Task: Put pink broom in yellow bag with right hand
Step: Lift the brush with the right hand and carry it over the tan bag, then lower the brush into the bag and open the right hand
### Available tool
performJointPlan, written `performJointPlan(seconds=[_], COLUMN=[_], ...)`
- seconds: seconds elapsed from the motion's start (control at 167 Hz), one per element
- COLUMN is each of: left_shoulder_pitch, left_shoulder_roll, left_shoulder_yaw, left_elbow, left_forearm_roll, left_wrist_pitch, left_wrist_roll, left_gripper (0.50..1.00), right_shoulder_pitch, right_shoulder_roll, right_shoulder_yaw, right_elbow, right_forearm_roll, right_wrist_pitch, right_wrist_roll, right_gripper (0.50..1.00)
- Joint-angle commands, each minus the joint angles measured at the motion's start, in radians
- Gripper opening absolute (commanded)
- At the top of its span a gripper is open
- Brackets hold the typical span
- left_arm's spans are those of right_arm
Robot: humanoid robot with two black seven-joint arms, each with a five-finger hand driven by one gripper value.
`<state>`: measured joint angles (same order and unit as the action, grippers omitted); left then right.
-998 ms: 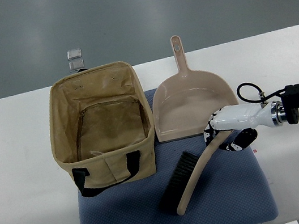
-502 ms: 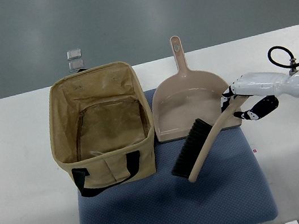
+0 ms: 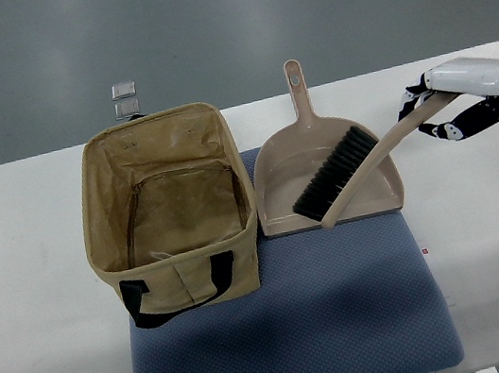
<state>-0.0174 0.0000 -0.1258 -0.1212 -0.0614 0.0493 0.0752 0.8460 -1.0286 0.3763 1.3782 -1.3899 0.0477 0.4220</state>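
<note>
Carrying: right hand (image 3: 447, 107) clamped on pink broom (image 3: 355, 174) handle, brush over dustpan (image 3: 327, 178); advise level leftward travel, clearing yellow bag (image 3: 172, 211) rim before lowering.

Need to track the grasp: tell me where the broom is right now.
The broom is held by the right hand, right of the bag, its bristles over the dustpan.

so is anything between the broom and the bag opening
Nothing visible blocks it. The right hand holds the broom over the dustpan, just right of the bag. The bag's top is open, and only its right wall separates them.
</note>
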Motion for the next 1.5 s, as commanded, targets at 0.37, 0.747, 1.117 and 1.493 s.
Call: performJointPlan(seconds=[0.37,0.747,1.117,1.493], left_shoulder_pitch=[0.001,0.001,0.001,0.001], left_shoulder_roll=[0.0,0.0,0.0,0.0], left_shoulder_yaw=[0.0,0.0,0.0,0.0], left_elbow=[0.0,0.0,0.0,0.0], left_forearm_roll=[0.0,0.0,0.0,0.0], left_wrist_pitch=[0.0,0.0,0.0,0.0], left_wrist_roll=[0.0,0.0,0.0,0.0], left_gripper=[1.0,1.0,1.0,1.0], right_shoulder_pitch=[0.254,0.439,0.462,0.446], right_shoulder_roll=[0.102,0.467,0.717,0.789], right_shoulder_yaw=[0.092,-0.019,-0.069,-0.138], right_elbow=[-0.048,-0.255,-0.418,-0.419], right_forearm_roll=[0.04,-0.083,-0.182,-0.215], right_wrist_pitch=[0.159,0.238,0.212,0.141], right_wrist_roll=[-0.032,-0.071,-0.077,-0.109], right_gripper=[0.5,0.5,0.5,0.692])
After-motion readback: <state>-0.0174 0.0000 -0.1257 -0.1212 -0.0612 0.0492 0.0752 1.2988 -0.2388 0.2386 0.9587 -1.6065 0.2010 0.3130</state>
